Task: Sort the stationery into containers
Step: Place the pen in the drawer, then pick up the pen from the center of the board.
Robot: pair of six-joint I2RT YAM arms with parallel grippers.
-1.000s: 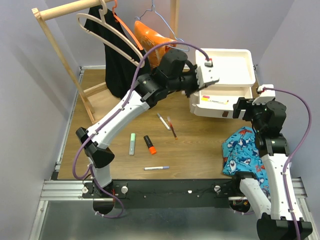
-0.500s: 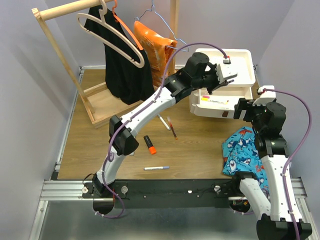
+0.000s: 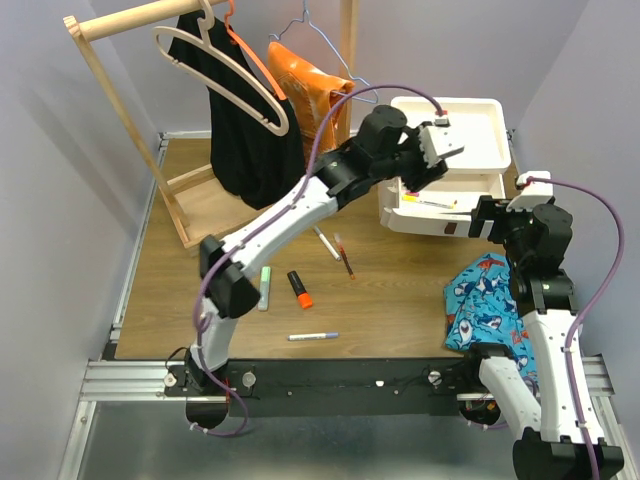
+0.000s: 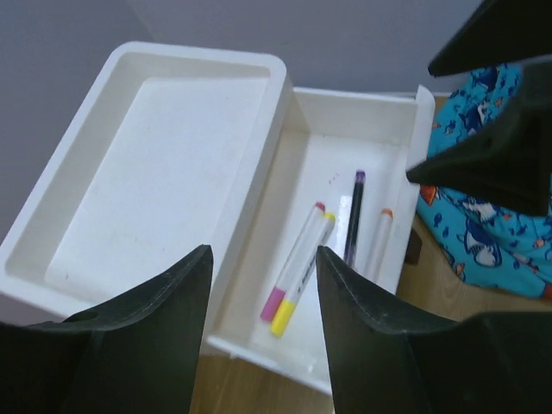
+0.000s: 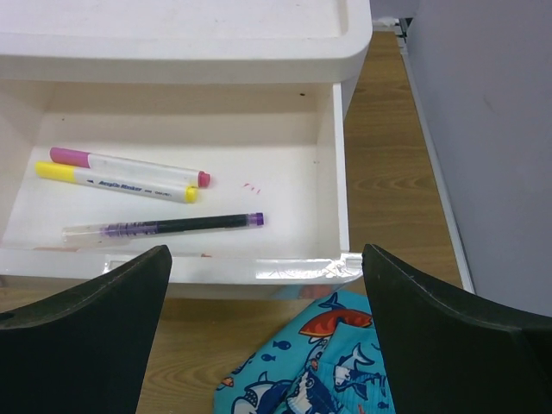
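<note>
The white drawer unit [image 3: 470,140] stands at the far right with its top drawer [image 4: 345,172] pulled out. Inside lie a pink marker [image 5: 129,163], a yellow marker [image 5: 112,179], a purple pen [image 5: 164,227] and an orange-capped white pen [image 4: 379,241]. My left gripper [image 4: 263,259] hovers open and empty above the drawer [image 3: 428,168]. My right gripper [image 5: 266,259] is open at the drawer's front [image 3: 482,218], holding nothing. On the table lie a green highlighter [image 3: 264,288], an orange highlighter [image 3: 300,288], a red pen [image 3: 345,256] and two white pens [image 3: 326,243] [image 3: 313,336].
A blue shark-print cloth [image 3: 485,300] lies just in front of the drawer, under my right arm. A wooden clothes rack [image 3: 170,130] with a black garment and an orange bag [image 3: 310,85] fills the far left. Walls close in on both sides.
My left arm moved slightly right above the open drawer, and its jaws went from shut to open. The right arm has not moved.
</note>
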